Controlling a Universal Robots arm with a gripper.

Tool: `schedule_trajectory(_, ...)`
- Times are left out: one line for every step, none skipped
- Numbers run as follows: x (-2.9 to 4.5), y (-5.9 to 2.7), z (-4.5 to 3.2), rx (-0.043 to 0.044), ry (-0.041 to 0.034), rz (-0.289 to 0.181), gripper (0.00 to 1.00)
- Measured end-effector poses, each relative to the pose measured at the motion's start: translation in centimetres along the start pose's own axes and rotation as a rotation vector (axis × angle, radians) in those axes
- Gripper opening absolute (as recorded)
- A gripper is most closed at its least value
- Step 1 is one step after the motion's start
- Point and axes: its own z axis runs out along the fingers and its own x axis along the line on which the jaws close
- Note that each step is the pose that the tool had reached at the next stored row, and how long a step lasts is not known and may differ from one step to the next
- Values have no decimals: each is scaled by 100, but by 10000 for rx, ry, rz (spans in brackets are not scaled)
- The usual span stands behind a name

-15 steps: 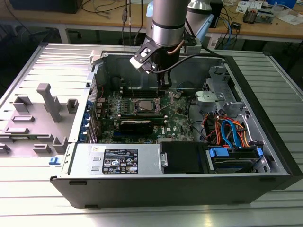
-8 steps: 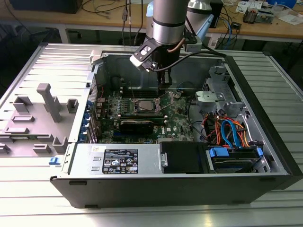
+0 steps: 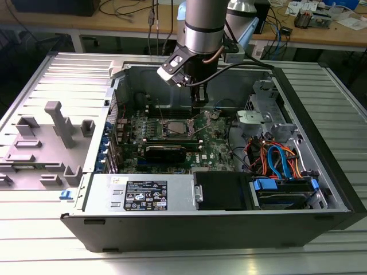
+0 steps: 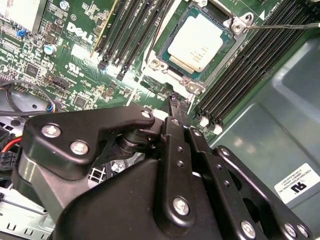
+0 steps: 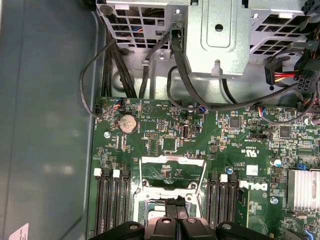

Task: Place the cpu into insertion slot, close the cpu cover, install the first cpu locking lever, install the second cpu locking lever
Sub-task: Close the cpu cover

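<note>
Cpu (image 4: 196,46) lies seated in the socket (image 4: 156,64); the cover (image 5: 172,172) stands open. Pincer (image 4: 176,102) pressed together, holding nothing, just beside the socket. Risk: tips skid off the thin cover and gouge the board (image 5: 165,145)

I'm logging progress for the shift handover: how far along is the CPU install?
Done: the cpu sits in the insertion slot. In hand: nothing; the shut pincer hovers at the socket's edge. Left: the cpu cover stands open, with board showing through its window, and a thin locking lever juts free, so closing the cover and fastening both levers look undone.
</note>
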Motion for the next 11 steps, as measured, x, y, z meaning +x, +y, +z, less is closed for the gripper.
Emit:
schedule_trajectory(-1, 6, 0, 0, -1, 0, 11)
schedule_trajectory(-1, 11, 0, 0, -2, 0, 11)
schedule_trajectory(-1, 18, 0, 0, -1, 0, 11)
schedule_trajectory(-1, 23, 1, 0, 0, 0, 11)
schedule_trajectory(-2, 28, 0, 1, -1, 1, 11)
schedule_trajectory(-2, 35, 1, 0, -1, 0, 11)
schedule_trajectory(-3, 43, 1, 0, -1, 0, 11)
schedule_trajectory(-3, 49, 1, 0, -1, 0, 11)
schedule_trajectory(-3, 53, 1, 0, -1, 0, 11)
schedule_trajectory(-3, 59, 1, 0, -1, 0, 11)
schedule_trajectory(-4, 64, 2, 0, 0, 0, 11)
